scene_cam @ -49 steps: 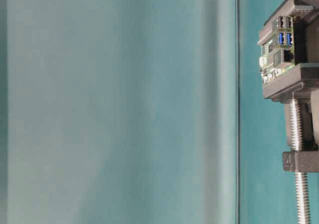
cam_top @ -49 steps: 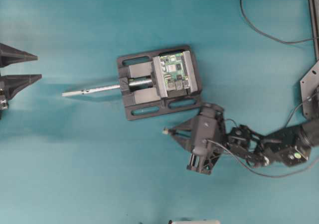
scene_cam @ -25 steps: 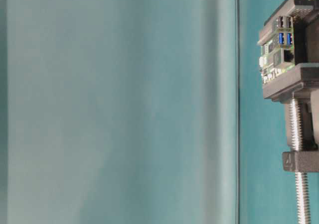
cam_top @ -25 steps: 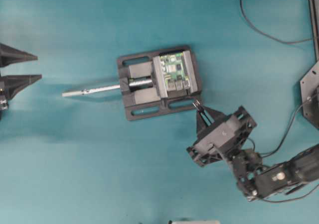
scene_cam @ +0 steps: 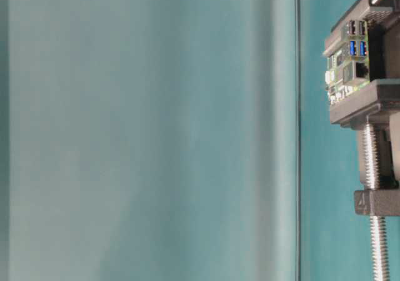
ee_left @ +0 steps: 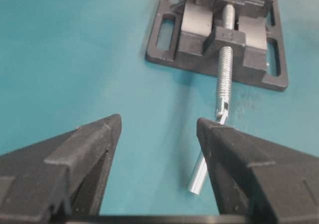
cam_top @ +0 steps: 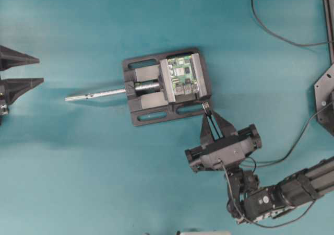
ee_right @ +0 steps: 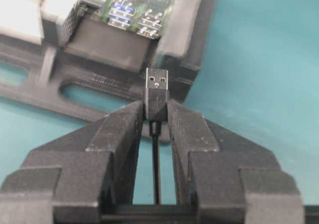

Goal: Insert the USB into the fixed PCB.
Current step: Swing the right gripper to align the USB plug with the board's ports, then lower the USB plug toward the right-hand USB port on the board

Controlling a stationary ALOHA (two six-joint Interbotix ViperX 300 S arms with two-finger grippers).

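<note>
A plain teal table (cam_top: 78, 167) fills every view; no writing is legible. The fixed PCB (cam_top: 183, 77) sits clamped in a black vise (cam_top: 156, 91). The right claw (ee_right: 157, 115) grips the USB (ee_right: 156, 92) just beside the vise; the left claw (ee_left: 158, 129) stands wide open, well apart.
</note>
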